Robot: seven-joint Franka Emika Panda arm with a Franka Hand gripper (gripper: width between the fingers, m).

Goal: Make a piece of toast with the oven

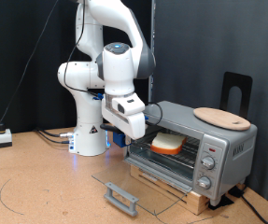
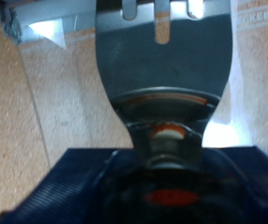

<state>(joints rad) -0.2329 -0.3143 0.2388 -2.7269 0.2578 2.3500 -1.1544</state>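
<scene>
Oven (image 1: 191,145) sits near the counter's (image 1: 40,177) right edge as your exterior view shows it, raised on a wooden block. Its glass door (image 1: 138,187) is dropped open, flat toward the counter's front edge. The piece of toast (image 1: 166,142) lies inside the oven on the rack, pale top, orange-brown crust. A round wooden board (image 1: 221,117) rests on the oven's roof. The gripper (image 1: 132,126) hangs just outside the oven mouth, beside the toast but apart from it. Your wrist view is filled by a flat metal spatula blade (image 2: 166,56) reaching out from the hand over the cork surface. The fingers are partly apart, closed on the spatula's handle.
</scene>
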